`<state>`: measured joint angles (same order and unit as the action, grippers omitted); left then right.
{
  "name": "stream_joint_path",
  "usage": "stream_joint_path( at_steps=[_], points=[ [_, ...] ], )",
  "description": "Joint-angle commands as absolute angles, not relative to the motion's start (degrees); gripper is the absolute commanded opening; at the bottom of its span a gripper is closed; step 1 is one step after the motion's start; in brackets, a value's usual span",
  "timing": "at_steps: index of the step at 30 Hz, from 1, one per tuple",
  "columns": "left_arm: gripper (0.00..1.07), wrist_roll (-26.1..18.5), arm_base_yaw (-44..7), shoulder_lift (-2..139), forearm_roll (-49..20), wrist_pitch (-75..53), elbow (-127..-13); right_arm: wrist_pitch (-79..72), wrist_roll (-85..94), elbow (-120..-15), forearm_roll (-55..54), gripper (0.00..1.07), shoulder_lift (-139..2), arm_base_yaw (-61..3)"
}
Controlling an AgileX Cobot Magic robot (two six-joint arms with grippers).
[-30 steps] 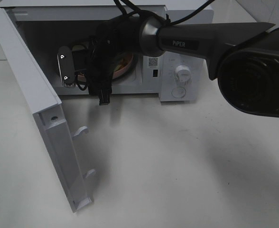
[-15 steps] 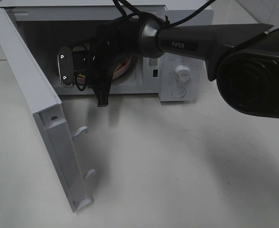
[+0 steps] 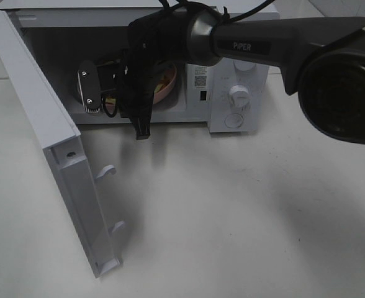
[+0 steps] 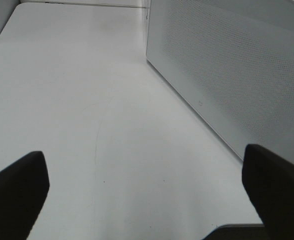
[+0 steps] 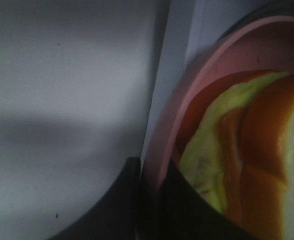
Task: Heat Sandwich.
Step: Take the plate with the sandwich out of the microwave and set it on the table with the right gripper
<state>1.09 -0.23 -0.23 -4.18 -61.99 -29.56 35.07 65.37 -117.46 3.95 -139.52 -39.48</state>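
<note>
right gripper [image 5: 149, 200]: clamped on pink plate [image 5: 187, 100] rim (sandwich [image 5: 237, 150] aboard) | left gripper [image 4: 142, 200]: spread wide

the right arm [image 3: 275, 46] enters from the upper right of the high view and reaches left across the top middle, its wrist bent downward. the right gripper [image 5: 149, 192] has its dark jaws pinched tight together at the lower middle of its wrist view. the left gripper [image 4: 147, 195] stands wide open, one dark finger [image 4: 14, 192] in each lower corner.
</note>
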Motion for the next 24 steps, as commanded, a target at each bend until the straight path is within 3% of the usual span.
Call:
stream_joint_path(
  at_steps=[1, 17, 24],
  points=[
    [0.98, 1.09, 0.00, -0.63, -4.53, -61.42, -29.51, 34.89, 70.93, -114.94, 2.18, 0.00, -136.13, -39.48],
    [0.98, 1.03, 0.00, -0.63, -4.53, -61.42, -29.51, 32.26, 78.04, -105.54, -1.09, 0.00, -129.55, -38.85],
    [0.98, 1.09, 0.00, -0.63, -4.53, -61.42, -29.51, 27.27, 84.68, -96.77, -3.67, 0.00, -124.27, -38.85]
  ],
)
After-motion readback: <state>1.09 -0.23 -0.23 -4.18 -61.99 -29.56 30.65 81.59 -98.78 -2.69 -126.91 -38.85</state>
